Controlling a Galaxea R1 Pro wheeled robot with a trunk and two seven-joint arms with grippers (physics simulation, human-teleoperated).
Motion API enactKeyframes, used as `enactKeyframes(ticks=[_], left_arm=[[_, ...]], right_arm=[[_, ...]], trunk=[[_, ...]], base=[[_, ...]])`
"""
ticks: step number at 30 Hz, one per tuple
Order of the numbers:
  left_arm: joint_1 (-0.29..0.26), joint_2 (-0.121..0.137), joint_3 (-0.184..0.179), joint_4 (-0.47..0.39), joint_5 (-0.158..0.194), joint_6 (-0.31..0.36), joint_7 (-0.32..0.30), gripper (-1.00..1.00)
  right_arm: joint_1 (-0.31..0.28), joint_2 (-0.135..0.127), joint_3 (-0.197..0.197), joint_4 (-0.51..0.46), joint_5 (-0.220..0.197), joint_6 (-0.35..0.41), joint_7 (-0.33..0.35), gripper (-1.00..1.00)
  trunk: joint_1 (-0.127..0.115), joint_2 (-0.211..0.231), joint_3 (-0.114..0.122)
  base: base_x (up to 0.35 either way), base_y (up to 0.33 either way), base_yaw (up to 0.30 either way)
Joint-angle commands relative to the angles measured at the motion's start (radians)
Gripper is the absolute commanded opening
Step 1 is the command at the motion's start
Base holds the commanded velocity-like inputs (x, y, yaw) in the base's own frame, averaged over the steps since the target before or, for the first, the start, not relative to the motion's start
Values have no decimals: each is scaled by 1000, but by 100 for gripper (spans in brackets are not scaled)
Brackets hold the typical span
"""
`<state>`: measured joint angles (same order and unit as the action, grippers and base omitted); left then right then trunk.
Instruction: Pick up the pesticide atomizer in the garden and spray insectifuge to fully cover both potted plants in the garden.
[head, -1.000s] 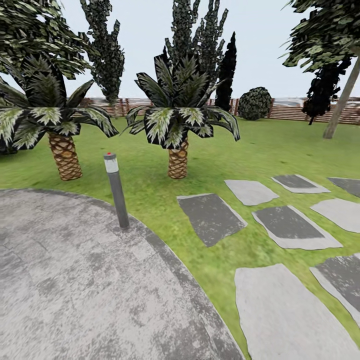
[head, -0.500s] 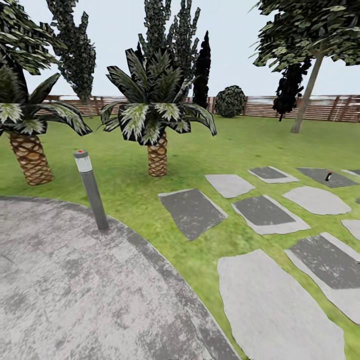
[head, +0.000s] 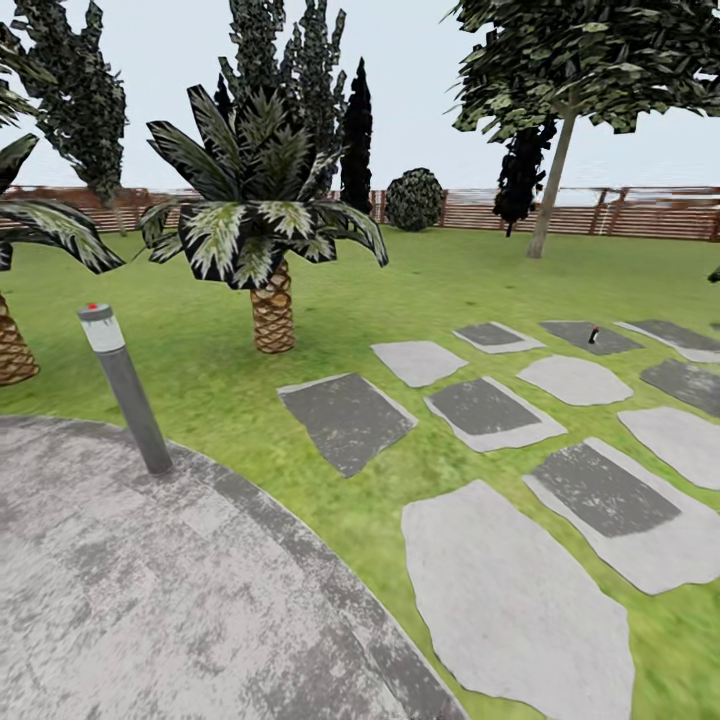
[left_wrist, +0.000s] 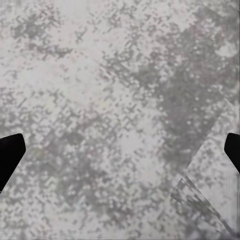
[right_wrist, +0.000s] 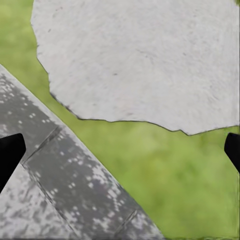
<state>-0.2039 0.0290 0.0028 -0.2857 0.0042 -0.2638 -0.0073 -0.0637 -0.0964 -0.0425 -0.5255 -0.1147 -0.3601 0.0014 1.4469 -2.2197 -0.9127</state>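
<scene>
Left gripper (left_wrist: 120, 150): dark fingertips at both edges of the left wrist view, jaws wide, nothing between them; mottled grey paving below.
Right gripper (right_wrist: 120, 150): dark fingertips at both edges of the right wrist view, jaws wide and empty; below them a paving edge, a strip of grass and a pale stone slab.
Near ground: round mottled grey stone paving (head: 150, 600) fills the lower left of the head view, with a darker curved border meeting the green lawn (head: 440, 290).
Lamp post: grey tilted post with pale head and red top (head: 122, 386), standing at the paving's edge.
Stepping stones: irregular flat slabs, pale grey and dark grey (head: 510, 600), set in the lawn at right, running away from the camera.
Pesticide atomizer: small dark upright object with reddish top (head: 593, 336), on a far dark slab at right; too small to make out any label.
Palms: trunked palm with variegated fronds (head: 268, 240) on the lawn; a second palm (head: 20, 300) at the left edge.
Far: round dark bush (head: 414, 200), tall dark conifers, a leafy tree (head: 580, 60), all before the brown horizontal-slat wooden fence (head: 640, 212).
</scene>
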Motion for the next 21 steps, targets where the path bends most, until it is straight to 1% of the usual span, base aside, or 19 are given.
enactKeyframes(ticks=[1, 9, 11, 14, 21], left_arm=[[0, 0, 0, 0, 0, -3, 1, 100], [0, 0, 0, 0, -2, -3, 8, 100], [-1, 0, 0, 0, -3, -3, 9, 100], [-1, 0, 0, 0, -3, -3, 9, 100], [-2, 0, 0, 0, -6, -3, 9, 100]], right_arm=[[-1, 0, 3, 1, -10, -4, 0, 100], [-1, 0, 3, 1, -10, -4, 0, 100], [-1, 3, 3, 1, -10, -4, 1, 100], [-1, 4, 3, 1, -9, -5, 1, 100], [-1, 4, 2, 1, -10, -5, 1, 100]], trunk=[[0, 0, -1], [0, 0, -7], [0, 0, -7], [0, 0, -7], [0, 0, -7]], base=[[0, 0, -277], [0, 0, -276], [80, 0, -101], [263, 0, -14], [335, 0, -1]])
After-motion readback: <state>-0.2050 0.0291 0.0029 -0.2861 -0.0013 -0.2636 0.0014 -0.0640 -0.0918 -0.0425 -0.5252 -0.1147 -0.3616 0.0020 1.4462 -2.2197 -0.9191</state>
